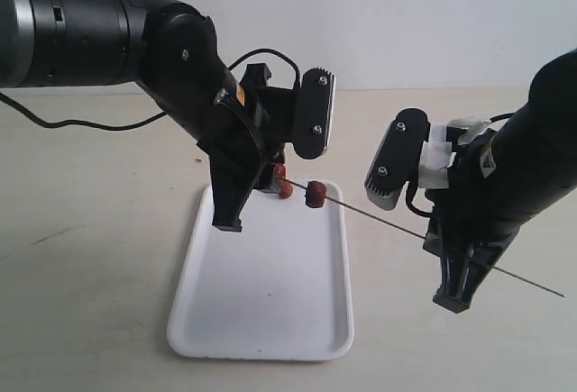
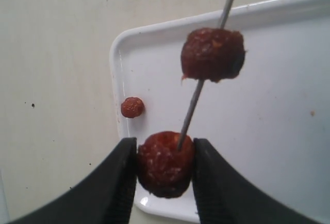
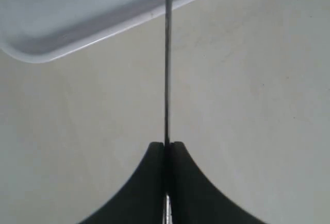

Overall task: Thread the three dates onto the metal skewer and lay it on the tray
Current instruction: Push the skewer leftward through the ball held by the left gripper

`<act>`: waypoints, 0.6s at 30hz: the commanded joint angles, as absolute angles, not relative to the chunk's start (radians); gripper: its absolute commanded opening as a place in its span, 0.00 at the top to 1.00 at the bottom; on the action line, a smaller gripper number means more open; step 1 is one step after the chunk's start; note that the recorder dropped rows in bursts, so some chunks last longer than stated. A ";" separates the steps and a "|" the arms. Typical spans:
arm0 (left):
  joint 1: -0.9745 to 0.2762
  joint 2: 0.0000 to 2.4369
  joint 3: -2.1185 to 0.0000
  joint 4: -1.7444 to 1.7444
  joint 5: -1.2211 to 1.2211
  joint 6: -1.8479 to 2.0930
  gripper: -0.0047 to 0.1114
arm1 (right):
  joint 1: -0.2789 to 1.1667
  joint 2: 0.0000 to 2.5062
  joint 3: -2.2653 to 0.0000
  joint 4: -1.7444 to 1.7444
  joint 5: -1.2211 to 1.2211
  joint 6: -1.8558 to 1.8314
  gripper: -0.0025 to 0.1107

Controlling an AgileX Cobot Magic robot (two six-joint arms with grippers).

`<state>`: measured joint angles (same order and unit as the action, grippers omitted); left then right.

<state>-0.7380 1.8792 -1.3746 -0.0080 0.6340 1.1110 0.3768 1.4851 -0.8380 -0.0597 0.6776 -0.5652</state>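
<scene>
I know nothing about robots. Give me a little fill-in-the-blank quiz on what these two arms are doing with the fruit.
1. The right gripper is shut on the thin metal ____.
2. The left gripper pinches one ____.
3. Threaded further along, free of both grippers, hangs ____ date.
4. A loose date lies on the white ____.
Missing words: skewer; date; one; tray.

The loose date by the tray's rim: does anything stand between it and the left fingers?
Nothing visible lies between the loose date and the left fingers. But these fingers are shut on another date, which the skewer meets with its tip, so they are not free.
</scene>
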 commanded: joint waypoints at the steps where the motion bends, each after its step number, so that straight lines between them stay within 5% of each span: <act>1: -0.736 1.868 -1.376 -0.019 0.626 1.114 0.65 | 0.372 1.502 -0.845 -0.050 0.603 -0.576 0.98; 18: -0.740 1.868 -1.376 -0.019 0.626 1.118 0.65 | 0.372 1.502 -0.845 -0.032 0.486 -0.576 0.98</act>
<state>-0.7375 1.8776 -1.3746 0.0000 0.6259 1.1167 0.3768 1.5030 -0.8380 -0.0491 0.5451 -0.5734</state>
